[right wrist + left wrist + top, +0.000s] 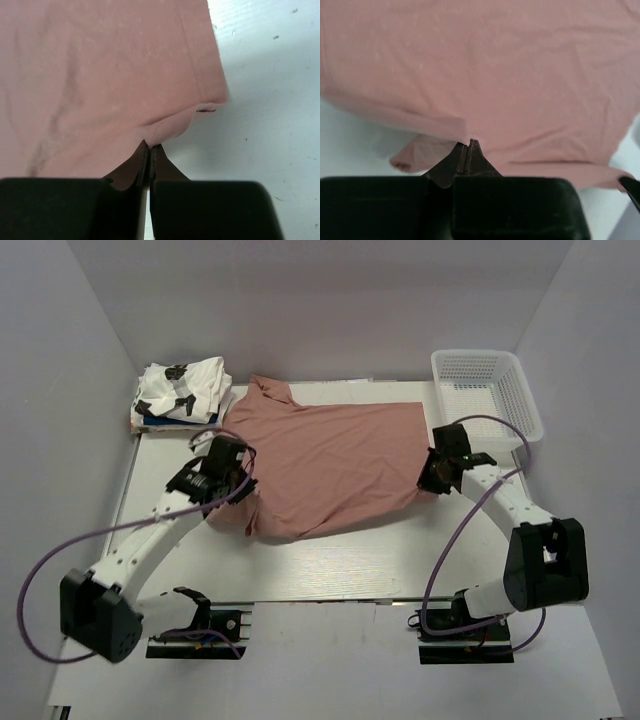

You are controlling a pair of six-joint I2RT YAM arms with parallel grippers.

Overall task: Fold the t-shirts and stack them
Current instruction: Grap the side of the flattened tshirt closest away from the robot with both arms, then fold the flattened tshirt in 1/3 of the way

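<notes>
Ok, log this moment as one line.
left fingers: shut on pink t-shirt | right fingers: shut on pink t-shirt | white printed t-shirt: folded, far-left stack

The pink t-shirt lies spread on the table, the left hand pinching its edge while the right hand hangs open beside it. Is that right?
Not quite: the right hand is shut too, pinching the edge of the pink t-shirt, as the right wrist view shows. The left hand does pinch its edge.
</notes>
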